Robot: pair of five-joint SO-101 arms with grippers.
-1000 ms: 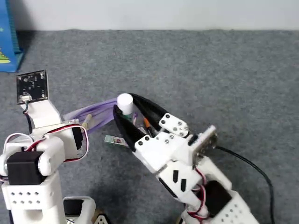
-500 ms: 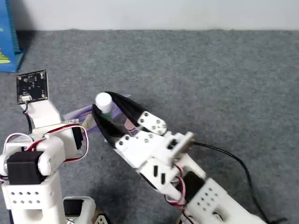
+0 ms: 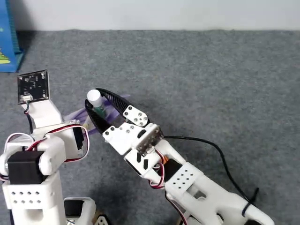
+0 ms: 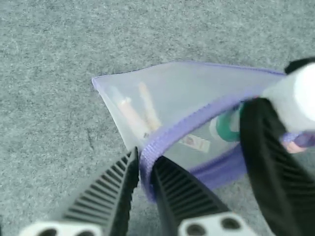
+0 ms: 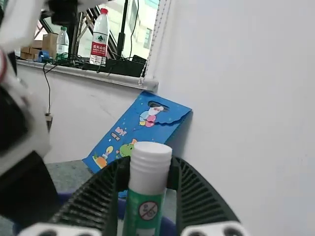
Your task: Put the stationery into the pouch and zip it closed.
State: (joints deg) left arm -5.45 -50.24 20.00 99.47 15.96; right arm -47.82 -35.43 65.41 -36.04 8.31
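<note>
A translucent pouch point(image 4: 197, 93) with a purple zip edge lies on the grey mat, its mouth held up. My left gripper point(image 4: 142, 172) is shut on that purple edge. Pale pencil-like sticks point(image 4: 142, 110) and a small labelled piece point(image 4: 197, 143) lie inside. In the high view the pouch point(image 3: 75, 115) peeks out beside the left arm point(image 3: 47, 140). My right gripper point(image 3: 97, 104) is shut on a glue stick point(image 3: 94, 98) with a white cap and green label, held upright just over the pouch's mouth. The glue stick point(image 5: 147, 182) stands between the black fingers point(image 5: 192, 191).
A blue printed card point(image 3: 7, 37) leans against the white wall at the far left. The right arm's black cable point(image 3: 220, 154) loops over the mat to the right. Open grey mat stretches to the back and right.
The right arm has swung left with the glue stick, from the pouch's right end to over its mouth beside the left arm. The left arm has stayed still.
</note>
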